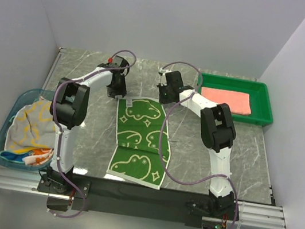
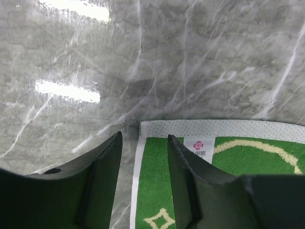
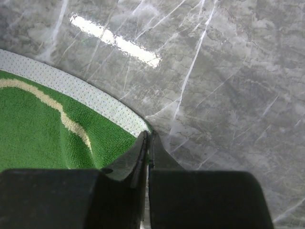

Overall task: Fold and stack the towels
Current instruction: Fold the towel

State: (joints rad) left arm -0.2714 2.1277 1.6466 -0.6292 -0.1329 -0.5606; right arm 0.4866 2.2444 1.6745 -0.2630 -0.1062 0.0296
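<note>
Underneath everything: a grey marble-patterned bench (image 1: 221, 154) with glossy streaks of reflected light; both arms reach out over it to its far half.
Frog towel (image 1: 139, 141): the largest cloth, spread open in the middle of the bench, its long side running from far to near, with a crease across its middle.
Frog towel, looks: dark green pile with pale-yellow frog outlines and small diamond shapes; a white dotted hem (image 2: 248, 129) runs along the far end.
Blue basket (image 1: 4, 132): stands at the left edge of the bench, beside the left arm.
Basket contents: a crumpled cream towel (image 1: 32, 124) with yellow and orange letter shapes, with bits of blue and orange cloth at the near end.
Green tray (image 1: 264, 103): sits at the far right corner of the bench.
Tray contents: one salmon-pink towel (image 1: 227, 100), folded flat.
Left fingers (image 2: 107, 162): apart, straddling the side edge of the frog towel at its far left corner; one sits over the bare bench, the other over the green pile.
Right fingers (image 3: 136, 160): pressed together at the far right corner, where the hem runs in under the tips; whether cloth is pinched I cannot tell.
Maker's label (image 2: 199, 149): small and white with a pink emblem, sewn just below the hem beside the left fingers.
</note>
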